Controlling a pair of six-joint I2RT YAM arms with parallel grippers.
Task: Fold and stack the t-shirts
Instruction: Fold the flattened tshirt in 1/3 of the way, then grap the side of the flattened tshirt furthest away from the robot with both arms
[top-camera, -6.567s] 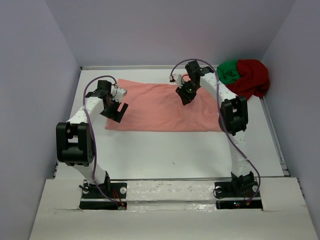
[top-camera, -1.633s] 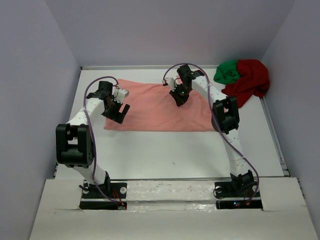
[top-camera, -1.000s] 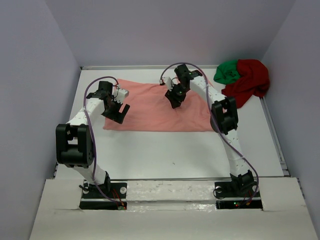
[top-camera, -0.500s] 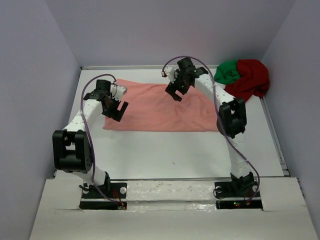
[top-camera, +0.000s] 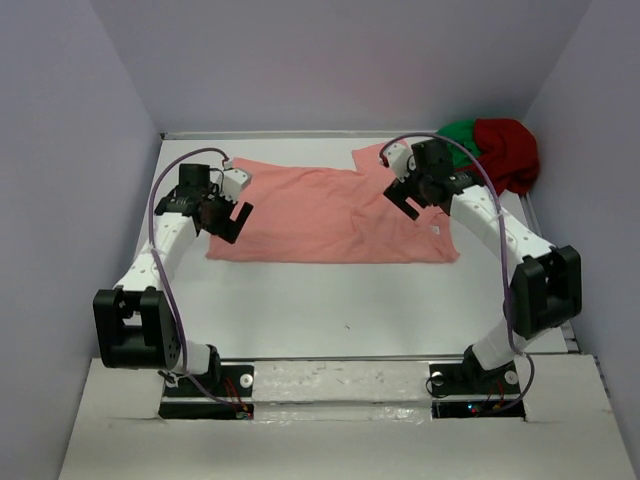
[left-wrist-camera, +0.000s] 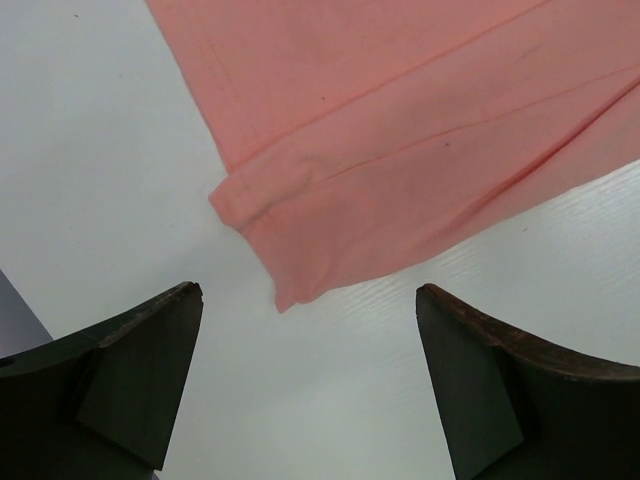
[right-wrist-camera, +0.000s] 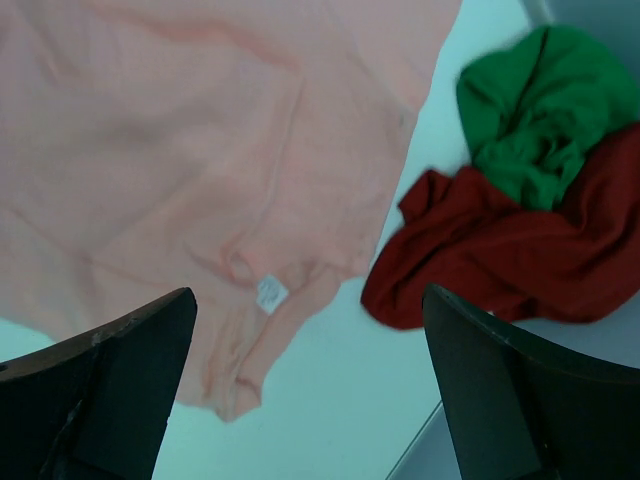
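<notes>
The salmon-pink t-shirt (top-camera: 320, 215) lies spread flat across the back of the table, its white neck tag (top-camera: 436, 229) near its right end. My left gripper (top-camera: 232, 218) hovers open over the shirt's left edge; in the left wrist view the shirt's folded corner (left-wrist-camera: 300, 230) lies just ahead of the open gripper (left-wrist-camera: 308, 300). My right gripper (top-camera: 405, 200) hangs open above the shirt's right part. The right wrist view shows the salmon-pink shirt (right-wrist-camera: 180, 150), the tag (right-wrist-camera: 268, 292), and beyond them the green shirt (right-wrist-camera: 540, 110) and dark red shirt (right-wrist-camera: 510, 250), bunched together.
The green t-shirt (top-camera: 455, 140) and dark red t-shirt (top-camera: 505, 155) sit crumpled in the back right corner against the wall. A raised rim (top-camera: 548, 262) runs along the table's right side. Bare white tabletop (top-camera: 340, 300) stretches between the salmon shirt and the arm bases.
My right gripper opened and swung from the shirt's middle to its right end; the cloth now reaches further right with the tag showing. The left gripper rose slightly, still open.
</notes>
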